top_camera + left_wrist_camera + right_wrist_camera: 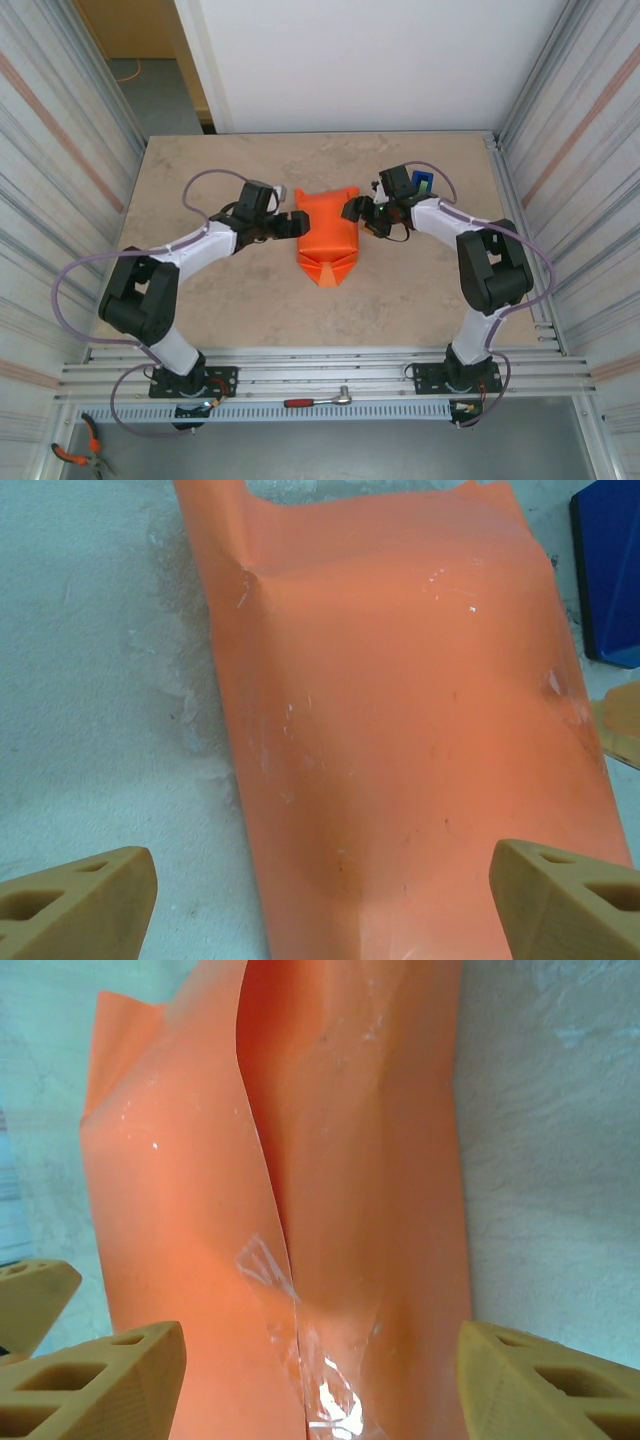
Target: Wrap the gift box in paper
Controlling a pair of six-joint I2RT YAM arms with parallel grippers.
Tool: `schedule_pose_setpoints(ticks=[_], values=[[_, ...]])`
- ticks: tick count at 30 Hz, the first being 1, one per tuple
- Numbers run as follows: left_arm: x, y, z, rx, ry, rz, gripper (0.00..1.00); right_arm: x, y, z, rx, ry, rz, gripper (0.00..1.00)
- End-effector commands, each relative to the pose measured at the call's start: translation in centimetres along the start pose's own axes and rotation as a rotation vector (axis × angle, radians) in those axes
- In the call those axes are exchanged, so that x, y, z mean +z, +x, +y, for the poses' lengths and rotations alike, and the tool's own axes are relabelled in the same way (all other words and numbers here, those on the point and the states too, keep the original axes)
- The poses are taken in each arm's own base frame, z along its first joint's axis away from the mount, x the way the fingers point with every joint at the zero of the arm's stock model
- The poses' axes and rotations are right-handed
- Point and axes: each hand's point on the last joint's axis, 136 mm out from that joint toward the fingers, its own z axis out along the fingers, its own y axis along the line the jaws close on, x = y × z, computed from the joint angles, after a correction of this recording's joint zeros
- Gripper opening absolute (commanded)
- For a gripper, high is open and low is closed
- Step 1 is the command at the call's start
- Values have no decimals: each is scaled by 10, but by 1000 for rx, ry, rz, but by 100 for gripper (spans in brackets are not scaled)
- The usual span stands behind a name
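Paper [327,238] between left pincer [297,224], right pincer [352,209]

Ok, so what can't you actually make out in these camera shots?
Gift box: covered by the paper in all three views.
Tape dispenser: top view, mostly behind the right arm; left wrist view, cut by the right edge.
Clear tape on the seam: right wrist view, glare, runs off the bottom edge.
Right end effector: right wrist view, contact with the paper unclear.
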Motion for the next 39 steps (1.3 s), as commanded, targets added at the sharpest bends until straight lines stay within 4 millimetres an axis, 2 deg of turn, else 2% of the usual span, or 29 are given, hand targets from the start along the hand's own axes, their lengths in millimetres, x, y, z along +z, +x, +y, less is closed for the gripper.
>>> schedule_pose_setpoints(ticks=[1,8,13,19,22,25,28,34,37,39], values=[[9,-6,-5,3,38,-11,86,9,8,-9,5,33,54,68],[23,10,1,-62,51,9,84,19,22,-12,-10,20,110,57],[24,24,-5,-50,39,19,82,19,36,-15,-21,9,135,50],[22,37,-14,-42,14,11,82,10,41,-12,-39,-1,132,49],[16,31,-8,-43,-22,-18,82,-4,32,-7,-43,-9,101,57],[5,16,-7,-30,-32,-52,84,-24,21,-3,-46,-4,51,66],[-7,4,-6,-3,-38,-69,86,-47,18,-2,-51,5,12,67],[-30,-8,-12,46,-26,-104,92,-77,44,-5,-63,2,-20,61],[-37,-8,-13,65,-26,-108,98,-79,61,-7,-57,0,-38,59],[-41,-7,-15,74,-18,-110,99,-75,74,-7,-63,11,-43,58]])
